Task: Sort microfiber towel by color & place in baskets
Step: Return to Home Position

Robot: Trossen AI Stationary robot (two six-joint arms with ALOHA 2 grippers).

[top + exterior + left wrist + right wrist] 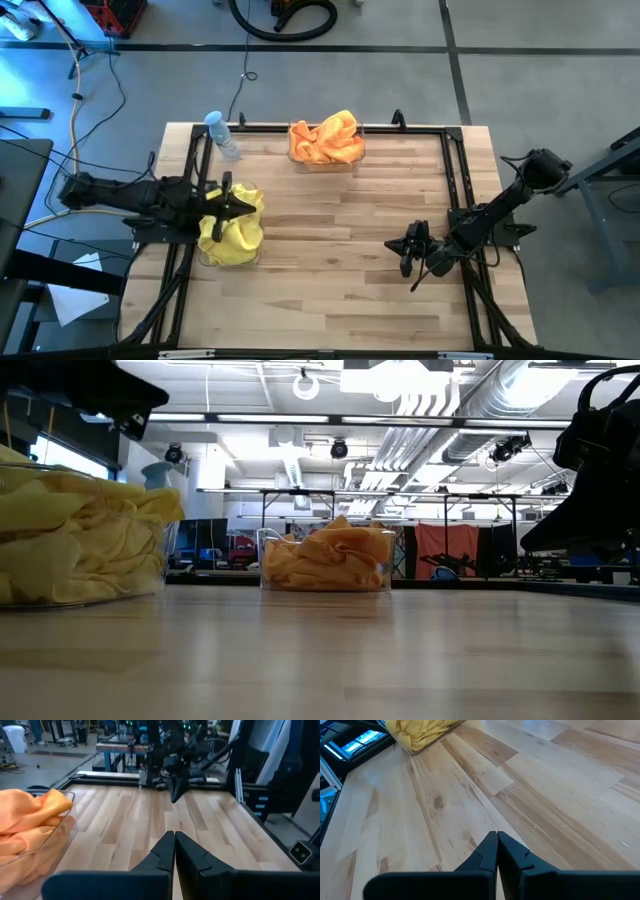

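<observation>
Yellow towels fill a clear basket at the table's left; they also show in the low view and the right wrist view. Orange towels lie heaped in a second clear basket at the far edge, seen too in the left wrist view. My left gripper hovers over the yellow basket, shut and empty. My right gripper is at the table's right, low over bare wood, shut and empty.
A bluish water bottle stands at the far left corner, beside the black frame rail. Bare wood stretches between the two baskets and the right gripper. Cables and room clutter lie beyond the far edge.
</observation>
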